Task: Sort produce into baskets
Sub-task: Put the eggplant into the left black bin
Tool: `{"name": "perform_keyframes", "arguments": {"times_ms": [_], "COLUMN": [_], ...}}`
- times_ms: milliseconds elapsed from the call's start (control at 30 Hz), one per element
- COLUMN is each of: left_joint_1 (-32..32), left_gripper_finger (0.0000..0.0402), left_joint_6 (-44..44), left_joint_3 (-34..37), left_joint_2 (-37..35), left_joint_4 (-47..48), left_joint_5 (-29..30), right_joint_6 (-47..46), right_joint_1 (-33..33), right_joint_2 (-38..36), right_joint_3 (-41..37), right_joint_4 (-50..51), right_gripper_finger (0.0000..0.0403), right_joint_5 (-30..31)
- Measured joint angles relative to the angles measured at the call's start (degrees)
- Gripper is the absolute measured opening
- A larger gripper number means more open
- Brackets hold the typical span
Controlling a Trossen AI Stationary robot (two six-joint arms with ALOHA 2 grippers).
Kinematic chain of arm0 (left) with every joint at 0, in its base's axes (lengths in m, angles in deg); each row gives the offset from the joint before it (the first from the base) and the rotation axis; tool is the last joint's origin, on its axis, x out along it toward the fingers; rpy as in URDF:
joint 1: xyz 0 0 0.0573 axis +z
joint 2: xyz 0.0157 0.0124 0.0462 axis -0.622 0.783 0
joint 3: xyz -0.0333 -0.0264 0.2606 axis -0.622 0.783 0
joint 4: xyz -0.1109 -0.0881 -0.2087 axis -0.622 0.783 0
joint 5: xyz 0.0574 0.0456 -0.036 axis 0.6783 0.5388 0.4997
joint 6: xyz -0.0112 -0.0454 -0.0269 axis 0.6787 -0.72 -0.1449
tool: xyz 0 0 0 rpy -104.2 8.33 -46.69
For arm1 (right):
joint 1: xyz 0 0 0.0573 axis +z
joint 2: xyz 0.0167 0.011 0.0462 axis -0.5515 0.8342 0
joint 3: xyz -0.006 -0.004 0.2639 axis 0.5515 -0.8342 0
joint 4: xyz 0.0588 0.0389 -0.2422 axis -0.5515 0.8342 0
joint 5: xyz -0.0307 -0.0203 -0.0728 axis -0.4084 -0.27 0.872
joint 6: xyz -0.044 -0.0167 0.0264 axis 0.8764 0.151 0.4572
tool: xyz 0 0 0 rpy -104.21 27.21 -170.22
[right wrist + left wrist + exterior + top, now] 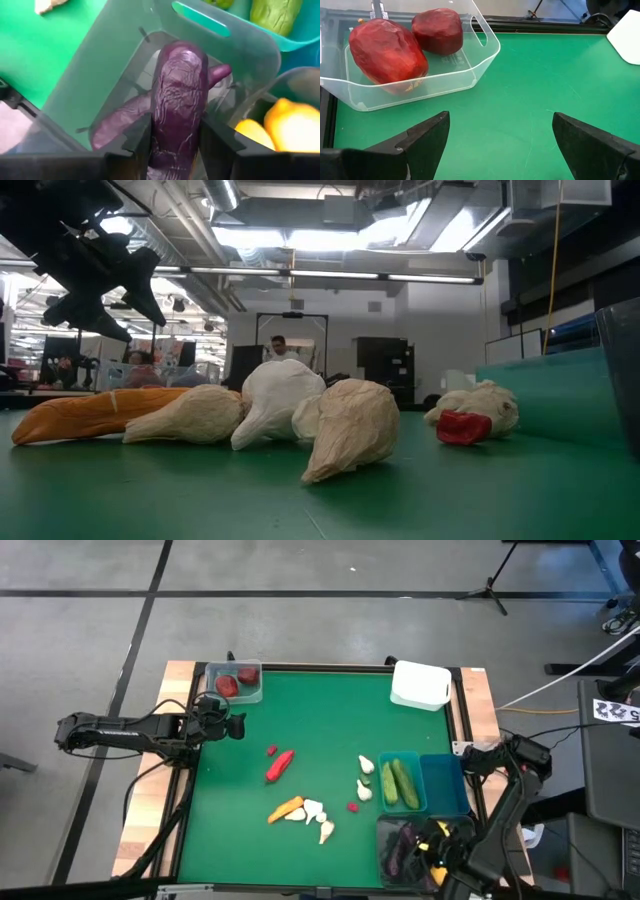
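Observation:
My right gripper (177, 145) is shut on a purple eggplant (179, 95) over the dark smoky basket (100, 85) at the table's near right corner. A second eggplant (117, 125) lies in that basket. Lemons (287, 122) lie in the dark basket beside it. My left gripper (500, 145) is open and empty above the mat, just near of the clear basket (480, 65), which holds two dark red round ones (387, 50). In the high view the left gripper (235, 726) is at the table's left edge, the right gripper (432, 852) at the near right. My right gripper pinches the eggplant's two sides (160, 135) between its two fingers (137, 137). The eggplant runs forward along the fingers, and its free end (182, 52) reaches into the dark basket above the other eggplant. I cannot tell whether it rests on anything.
On the green mat lie a red pepper (280, 765), an orange carrot (285, 808), several white garlics (318, 815), and two small red pieces (352, 806). A teal basket with cucumbers (400, 783) and a second teal basket (445, 785) stand at the right, and a white basket (420, 685) far right.

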Motion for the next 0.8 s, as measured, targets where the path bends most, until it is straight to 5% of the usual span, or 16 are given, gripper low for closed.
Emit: {"name": "perform_keyframes", "arguments": {"times_ms": [800], "left_joint_1": [0.0], "left_gripper_finger": [0.0345], "left_joint_6": [0.0], "left_joint_3": [0.0], "left_joint_2": [0.0], "left_joint_4": [0.0], "left_joint_5": [0.0], "right_joint_6": [14.8], "right_joint_1": [-5.7], "right_joint_2": [0.0], "right_joint_3": [-1.1], "right_joint_4": [-4.1], "right_gripper_finger": [0.0138], "right_joint_5": [-0.5]}}
